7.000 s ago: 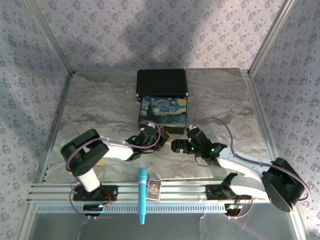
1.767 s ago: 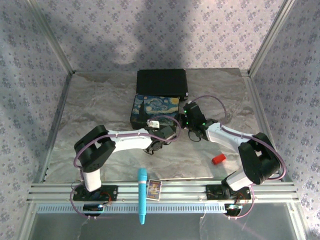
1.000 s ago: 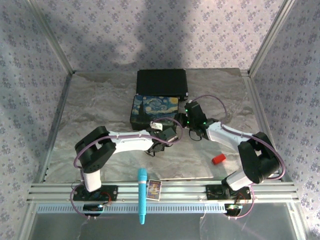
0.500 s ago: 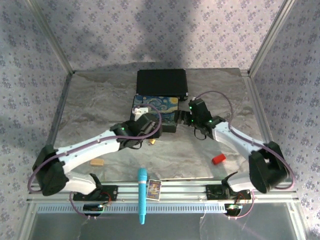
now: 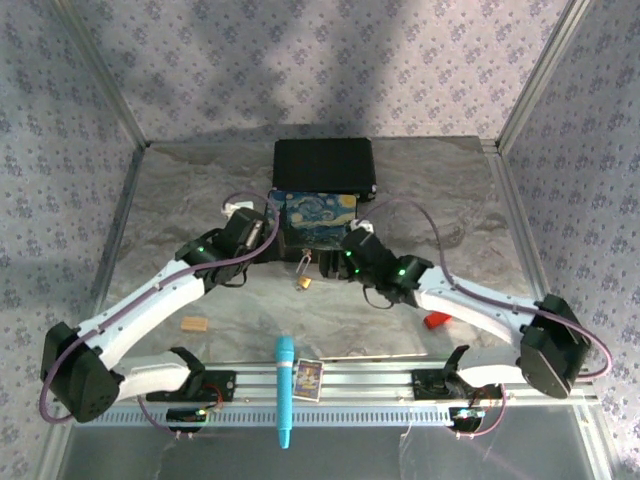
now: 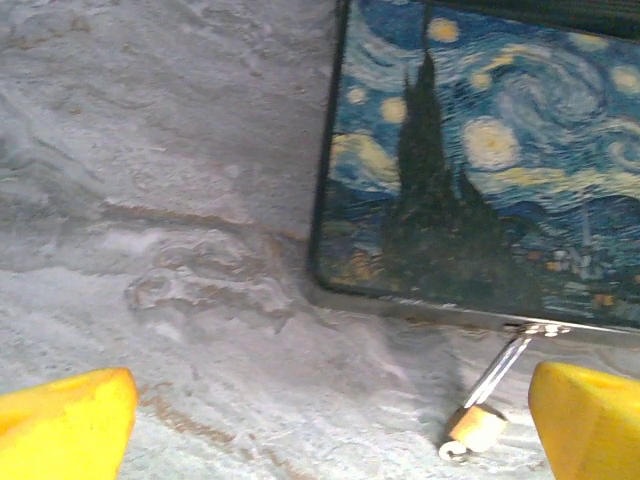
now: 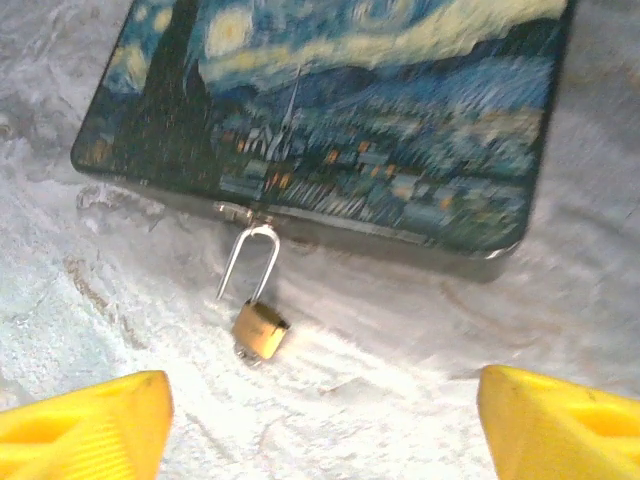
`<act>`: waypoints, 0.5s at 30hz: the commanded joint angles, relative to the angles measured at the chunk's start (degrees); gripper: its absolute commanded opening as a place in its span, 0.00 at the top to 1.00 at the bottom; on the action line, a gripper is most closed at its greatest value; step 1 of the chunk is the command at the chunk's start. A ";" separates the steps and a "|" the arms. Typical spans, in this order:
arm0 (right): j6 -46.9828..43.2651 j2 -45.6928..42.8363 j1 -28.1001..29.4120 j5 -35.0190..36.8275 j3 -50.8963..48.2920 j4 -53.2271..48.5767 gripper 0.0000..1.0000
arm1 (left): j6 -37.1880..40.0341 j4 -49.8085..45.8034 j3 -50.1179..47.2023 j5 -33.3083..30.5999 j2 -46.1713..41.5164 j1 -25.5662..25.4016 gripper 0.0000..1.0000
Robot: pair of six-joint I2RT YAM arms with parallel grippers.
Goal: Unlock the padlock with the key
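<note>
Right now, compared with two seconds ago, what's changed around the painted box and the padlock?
The left fingers pulled back from the front of the painted box to its left corner; the right fingers swung from its right side round to the front. Both are open, holding nothing. The padlock, hooked on the box, is now uncovered. Red block and teal marker stayed put.

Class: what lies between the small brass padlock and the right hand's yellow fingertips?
Nothing but bare grey marbled tabletop, between the small brass padlock and the open right hand; the right wrist view shows it.
</note>
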 commanded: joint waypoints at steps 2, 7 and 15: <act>4.76 8.07 3.38 4.13 1.55 2.22 0.24 | 2.18 -0.59 -1.09 -0.49 -3.21 1.49 0.00; 2.81 17.38 5.78 1.66 6.48 5.51 0.30 | 0.87 0.72 -2.16 2.53 -3.27 2.09 0.00; 3.03 27.04 6.45 0.36 11.00 7.45 0.39 | -2.36 3.96 -5.60 6.18 -2.79 2.11 0.00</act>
